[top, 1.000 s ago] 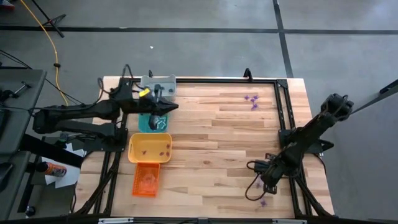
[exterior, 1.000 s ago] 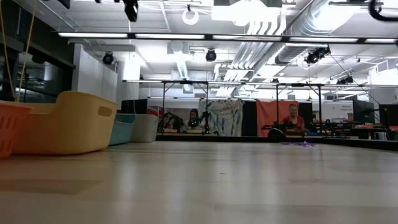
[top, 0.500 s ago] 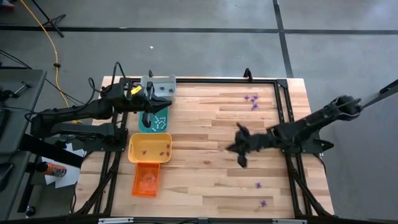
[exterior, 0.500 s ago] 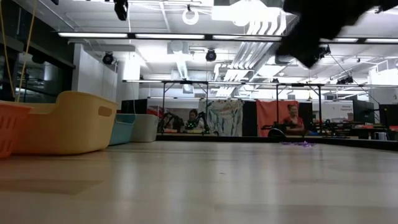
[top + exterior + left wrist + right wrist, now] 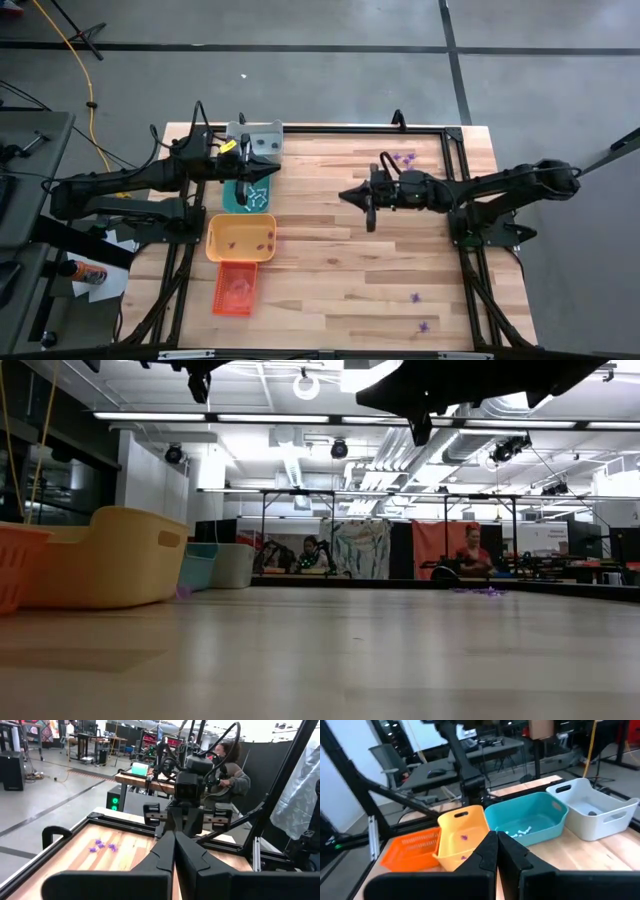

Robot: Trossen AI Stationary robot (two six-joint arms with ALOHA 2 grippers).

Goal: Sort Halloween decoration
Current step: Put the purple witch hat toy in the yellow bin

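Several trinkets: Halloween decoration (image 5: 405,160) lies loose at the table's far right corner — a few more near right.
Handling: tiny, light, skittish; you'd pinch one at its middle.
Grippers: left gripper (image 5: 272,172) over teal tray (image 5: 247,197), clenched empty; right gripper (image 5: 348,194) mid-table — clenched, nothing visibly held.

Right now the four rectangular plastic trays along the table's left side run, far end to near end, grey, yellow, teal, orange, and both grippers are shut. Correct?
Not quite: teal and yellow are swapped. In the high view the order is the grey rectangular plastic tray, the teal tray, the yellow tray, then the orange mesh tray. The left gripper and right gripper are indeed shut.
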